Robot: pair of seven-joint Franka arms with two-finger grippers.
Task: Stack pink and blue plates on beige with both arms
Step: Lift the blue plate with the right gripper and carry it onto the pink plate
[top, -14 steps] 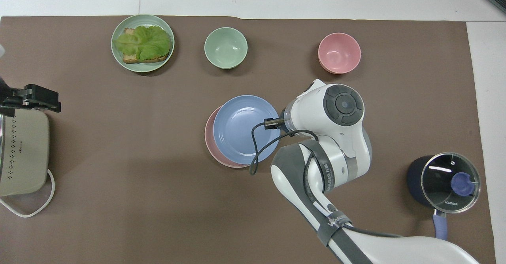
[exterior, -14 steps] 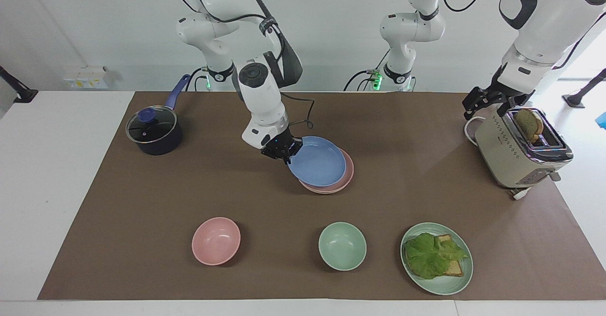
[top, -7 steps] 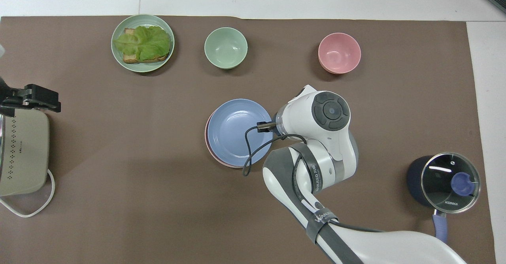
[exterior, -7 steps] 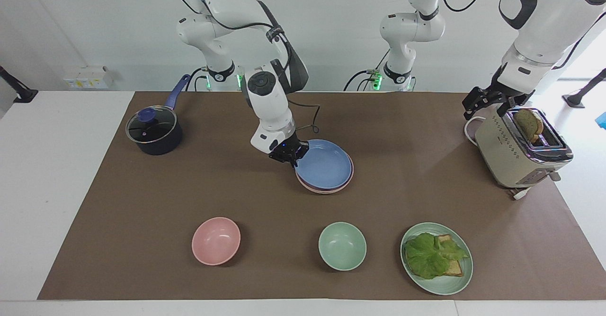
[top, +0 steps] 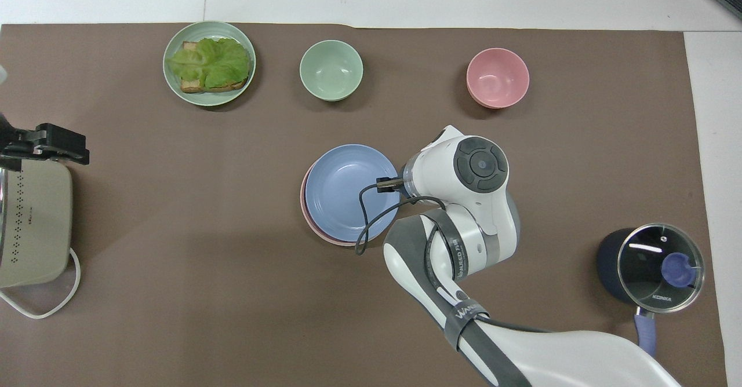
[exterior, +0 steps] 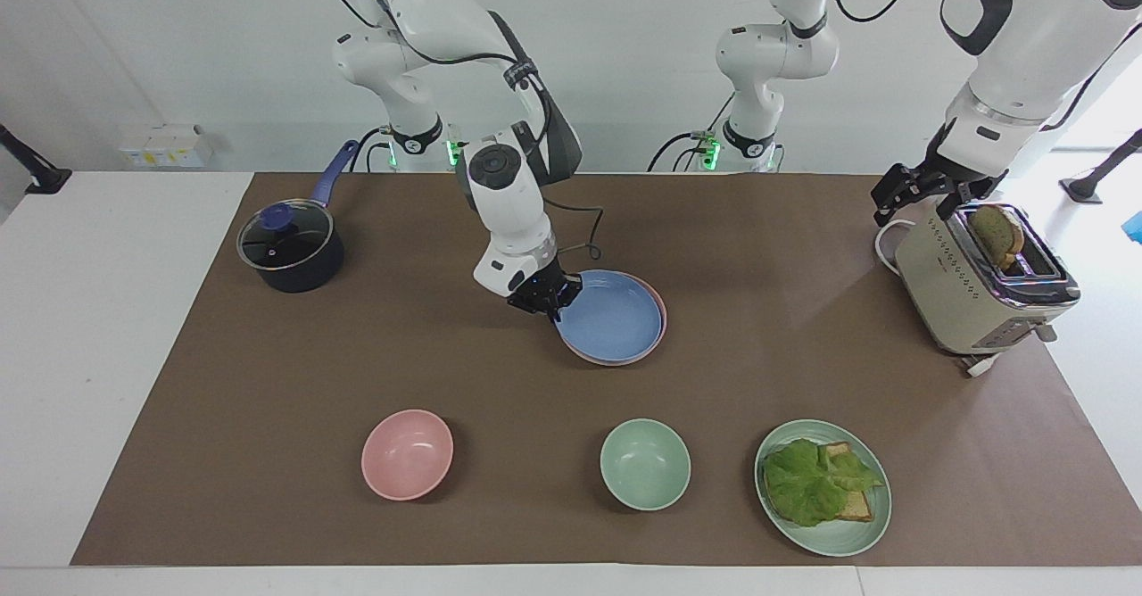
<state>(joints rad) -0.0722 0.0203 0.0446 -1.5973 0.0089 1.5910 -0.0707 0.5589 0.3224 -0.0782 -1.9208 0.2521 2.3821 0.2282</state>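
A: Facing view first. Where is the blue plate (exterior: 611, 319)?

B: Mid-mat, lying on the pink plate (exterior: 657, 328), which shows only as a thin crescent at its rim. No beige plate shows; it may lie hidden under them, I cannot tell. The right gripper (exterior: 542, 298) sits at the blue plate's rim, on the side toward the pot (exterior: 291, 249), fingertips pinched on the edge as far as I can see.

A: And the left gripper (exterior: 928, 187)?

B: Waiting, jaws wide, above the toaster (exterior: 977, 285) at the left arm's edge of the mat (exterior: 223, 418).

A: Overhead view?

B: The right arm's wrist covers its gripper there. The blue plate (top: 348, 193) nearly hides the pink plate (top: 307, 216); only a sliver peeks out toward the left arm's end. The left gripper (top: 49, 145) hangs at the toaster (top: 32, 225).

A: How will the plate handle?

B: I judge it light, stiff and matte, so not very slippery. It is shallow, so the raised rim is the only place to take hold; a one-sided pinch lets it tilt, and letting go off-centre would leave it askew.
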